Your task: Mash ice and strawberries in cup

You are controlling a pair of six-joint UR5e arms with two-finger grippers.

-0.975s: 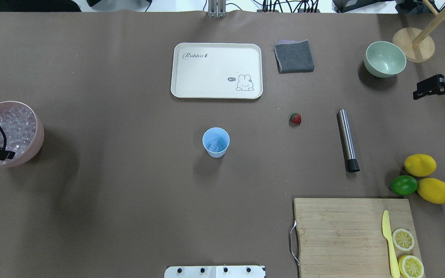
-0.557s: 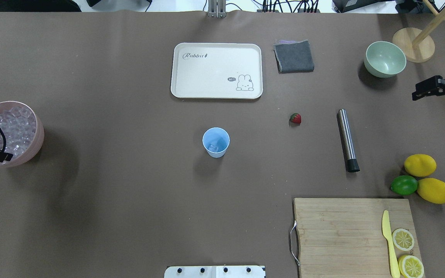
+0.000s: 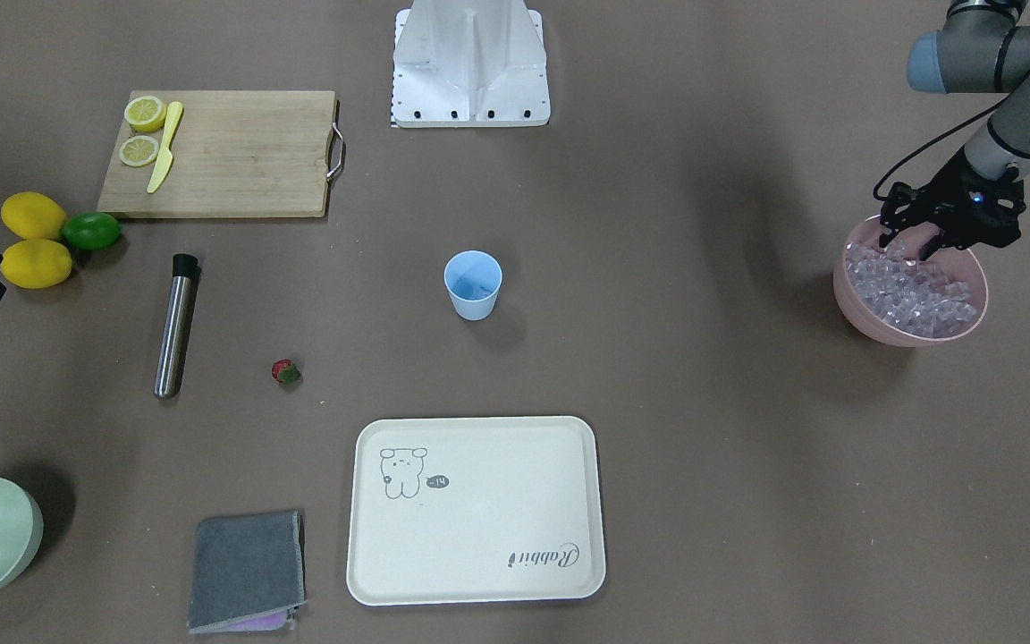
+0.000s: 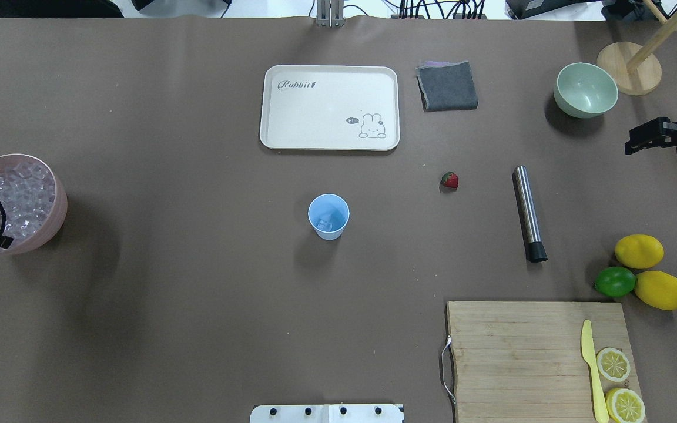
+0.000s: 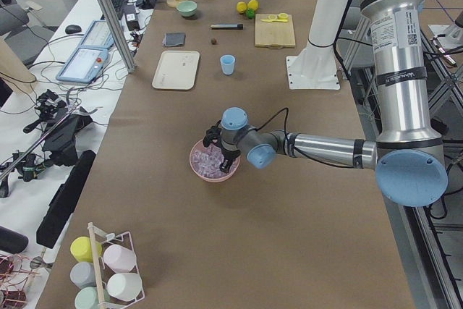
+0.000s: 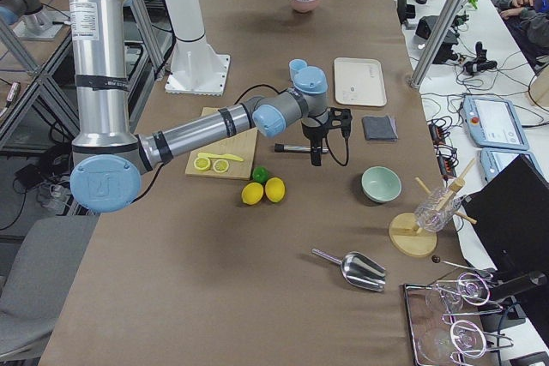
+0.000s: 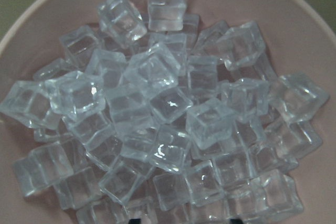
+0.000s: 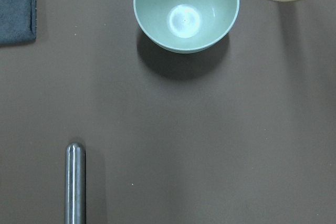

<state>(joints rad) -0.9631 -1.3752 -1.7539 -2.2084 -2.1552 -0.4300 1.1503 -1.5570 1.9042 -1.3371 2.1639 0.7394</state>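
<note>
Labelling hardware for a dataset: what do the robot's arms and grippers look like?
The left arm and right arm are silver tubes with light-blue joint caps, black bands, white labels. The left gripper and right gripper are black, with looping black cables.

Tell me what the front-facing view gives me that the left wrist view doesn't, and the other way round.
Front-facing only: the small light blue plastic cup standing mid-table, the small red strawberry lying on the table well apart from it, and the left claw open over the wide pink bowl. Left wrist only: the clear ice cubes seen one by one, close up, heaped in a loose pile. Both: that pink bowl and the ice in it.
</note>
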